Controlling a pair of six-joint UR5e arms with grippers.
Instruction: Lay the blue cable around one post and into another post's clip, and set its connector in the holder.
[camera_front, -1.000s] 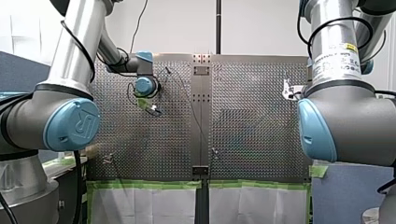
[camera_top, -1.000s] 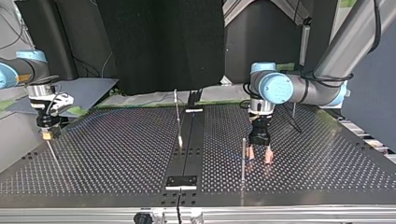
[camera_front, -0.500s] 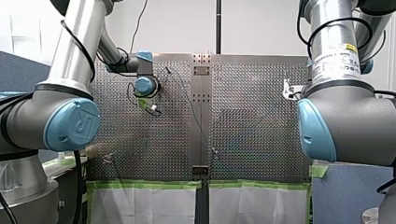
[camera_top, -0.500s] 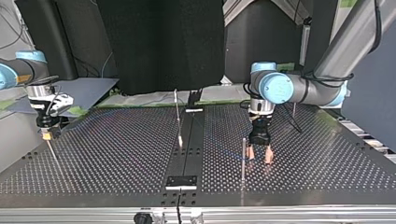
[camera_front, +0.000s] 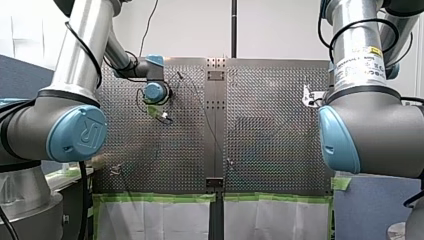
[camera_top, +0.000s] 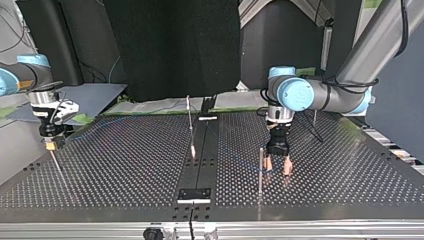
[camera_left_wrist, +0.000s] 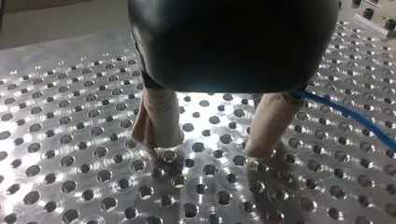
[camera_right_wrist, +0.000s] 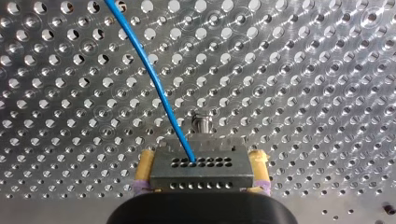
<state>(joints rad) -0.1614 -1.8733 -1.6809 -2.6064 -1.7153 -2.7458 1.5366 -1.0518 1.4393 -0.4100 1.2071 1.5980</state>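
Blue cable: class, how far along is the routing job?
Done: right tool grips the connector, blue cable trailing from it. In hand: left tool stands open at the table beside the cable, near a post. To do: looping a post, clipping, seating the connector.

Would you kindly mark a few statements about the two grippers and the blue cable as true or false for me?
1. My right gripper holds the grey connector in its jaws. True.
2. My left gripper grips the blue cable. False: its jaws stand open and empty, and the cable runs outside them.
3. The blue cable runs out of the connector. True.
4. In the top view, my left gripper hangs far from any post. False: it stands close beside a thin upright post.
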